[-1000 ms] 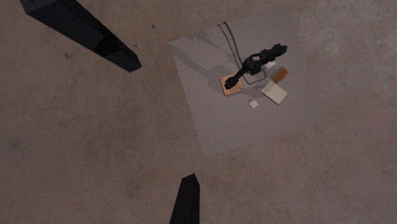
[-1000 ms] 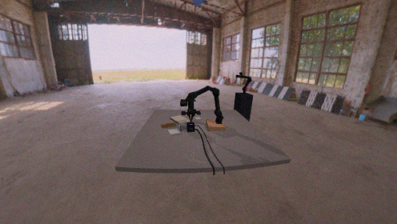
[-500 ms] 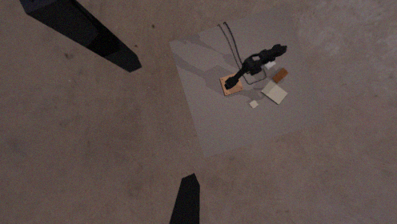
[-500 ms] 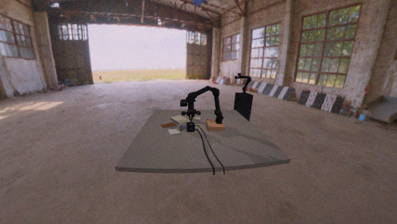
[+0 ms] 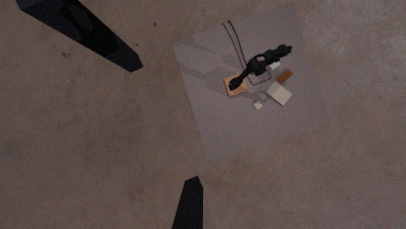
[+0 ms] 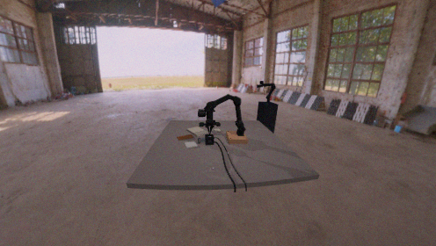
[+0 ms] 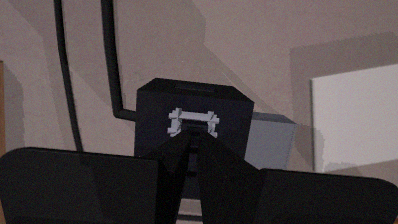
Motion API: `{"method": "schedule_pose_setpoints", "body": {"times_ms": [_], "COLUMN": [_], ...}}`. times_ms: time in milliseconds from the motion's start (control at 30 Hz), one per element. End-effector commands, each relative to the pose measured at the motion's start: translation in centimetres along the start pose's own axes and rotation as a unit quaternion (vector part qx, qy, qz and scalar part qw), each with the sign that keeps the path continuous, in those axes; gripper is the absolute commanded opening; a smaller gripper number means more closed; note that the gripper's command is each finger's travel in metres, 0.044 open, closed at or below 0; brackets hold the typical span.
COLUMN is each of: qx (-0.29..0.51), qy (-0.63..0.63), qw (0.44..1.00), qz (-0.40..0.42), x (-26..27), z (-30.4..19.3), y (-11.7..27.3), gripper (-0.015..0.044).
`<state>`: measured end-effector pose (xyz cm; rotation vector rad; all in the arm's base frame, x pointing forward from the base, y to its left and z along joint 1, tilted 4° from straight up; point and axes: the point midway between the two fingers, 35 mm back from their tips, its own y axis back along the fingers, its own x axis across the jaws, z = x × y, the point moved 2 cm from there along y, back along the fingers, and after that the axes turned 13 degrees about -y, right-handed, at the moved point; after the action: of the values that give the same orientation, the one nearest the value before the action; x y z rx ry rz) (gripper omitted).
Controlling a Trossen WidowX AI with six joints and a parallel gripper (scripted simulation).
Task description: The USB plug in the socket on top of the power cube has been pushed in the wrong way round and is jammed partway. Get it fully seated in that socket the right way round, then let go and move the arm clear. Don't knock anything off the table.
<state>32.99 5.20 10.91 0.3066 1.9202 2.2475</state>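
The power cube (image 6: 209,140) (image 7: 150,110) is a dark block with two cables. In the wrist view a pale metal socket surround (image 7: 193,116) shows on its top. My gripper (image 6: 210,133) (image 7: 194,139) points down at that socket, its narrow fingertips close together at the surround. It is shut on the USB plug, of which only a dark sliver shows inside the surround; its way round and depth cannot be told. The fingers hide the near part of the cube top. In the top view the arm hides the fingertips.
The arm's base stands on a wooden board (image 5: 239,92) (image 6: 237,141). A grey block (image 7: 272,142) adjoins the cube; a white slab (image 7: 360,120) (image 6: 191,144) lies beyond it. A brown block (image 5: 285,76), a cream slab (image 5: 279,94) and a small cream piece (image 5: 258,105) lie nearby. Cables (image 6: 226,164) (image 7: 110,60) cross the table.
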Motion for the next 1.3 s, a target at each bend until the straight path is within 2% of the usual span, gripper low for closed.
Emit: {"method": "schedule_pose_setpoints", "body": {"times_ms": [0, 1267], "qx": [0.000, 0.000], "qy": [0.001, 0.001], "qw": [1.000, 1.000], "qz": [0.001, 0.001], "x": [-0.03, -0.03], "z": [0.00, -0.04], "y": [-0.16, -0.62], "gripper": [0.0000, 0.0000]}}
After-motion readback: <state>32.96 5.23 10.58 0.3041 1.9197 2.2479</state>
